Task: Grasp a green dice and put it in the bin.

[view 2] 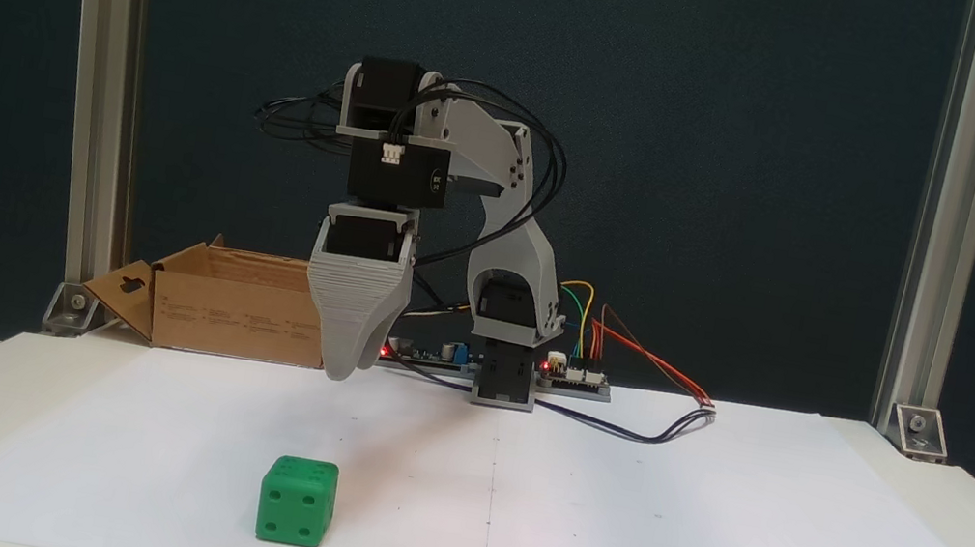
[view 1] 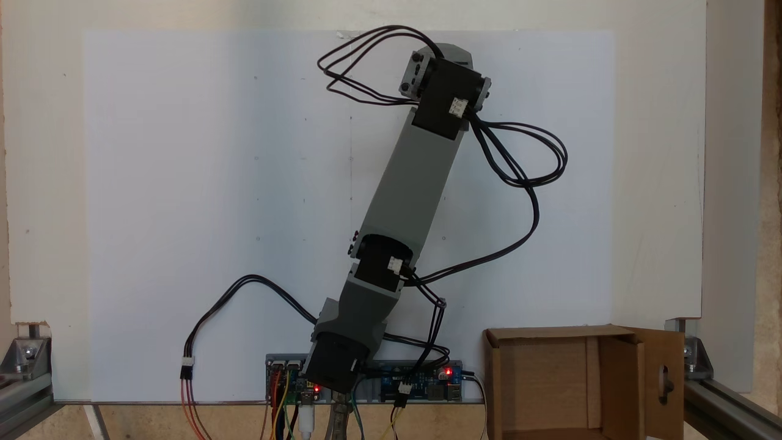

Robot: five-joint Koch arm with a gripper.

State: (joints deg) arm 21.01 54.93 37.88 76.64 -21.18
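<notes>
- The green dice (view 2: 297, 501) sits on the white paper (view 2: 604, 527) covering the surface, near the front edge, free of the arm.
- The gripper (view 2: 343, 370) hangs above and behind it, pointing down; its jaws overlap from this side, so I cannot tell whether they are apart or together.
- Good practice, I judge: spread the jaws first, centre over the cube, descend straight, and close on two flat faces.
- The bin (view 1: 550, 385), a cardboard box, waits open beside the arm's base, well apart from the dice.
</notes>
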